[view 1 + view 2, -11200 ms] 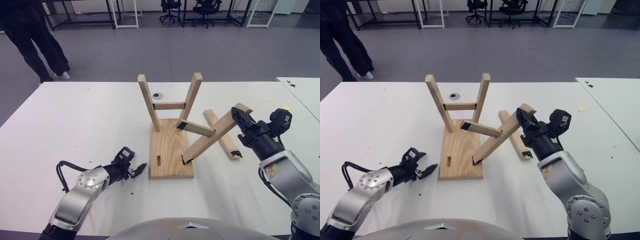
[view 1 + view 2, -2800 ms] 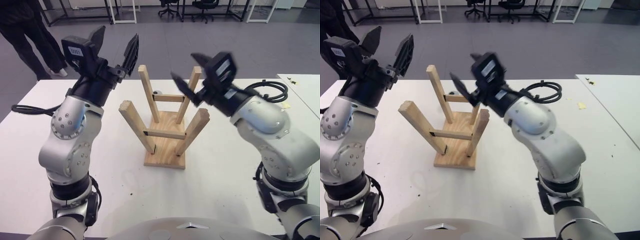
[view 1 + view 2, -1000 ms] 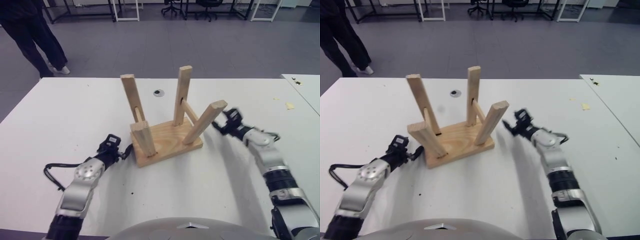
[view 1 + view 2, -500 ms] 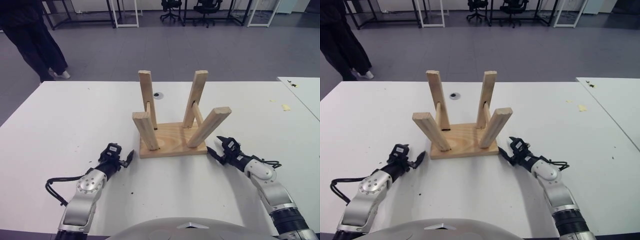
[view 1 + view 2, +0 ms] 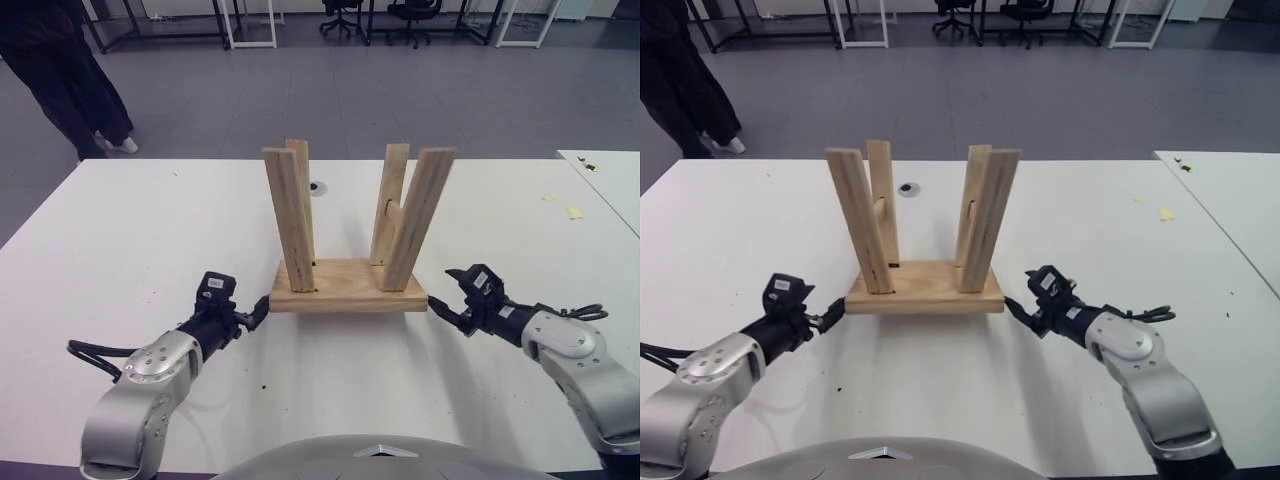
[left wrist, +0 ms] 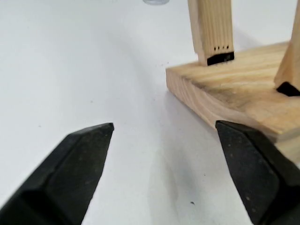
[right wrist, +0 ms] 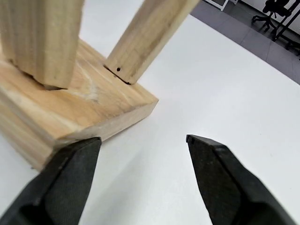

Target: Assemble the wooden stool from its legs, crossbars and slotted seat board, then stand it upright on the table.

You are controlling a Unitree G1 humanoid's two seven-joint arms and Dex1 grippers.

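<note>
The wooden stool [image 5: 347,297] is upside down on the white table [image 5: 130,240], seat board tipped up at its near edge and its legs [image 5: 291,215] pointing up. My left gripper [image 5: 257,311] is low over the table at the board's left end, open, its fingertips right by the edge. In the left wrist view the seat board [image 6: 243,98] lies just ahead of the open left gripper [image 6: 164,124]. My right gripper [image 5: 440,310] is at the board's right end, also open. The right wrist view has the board's corner [image 7: 70,108] just beyond the spread black fingers [image 7: 70,173].
A small round grommet [image 5: 317,187] sits in the tabletop behind the stool. A second white table [image 5: 605,175] stands at the right. Dark specks lie on the table near my left arm.
The loose legs have been fitted, so all four legs now point up. Both grippers have come closer to the ends of the seat board. The stool stays upside down.
</note>
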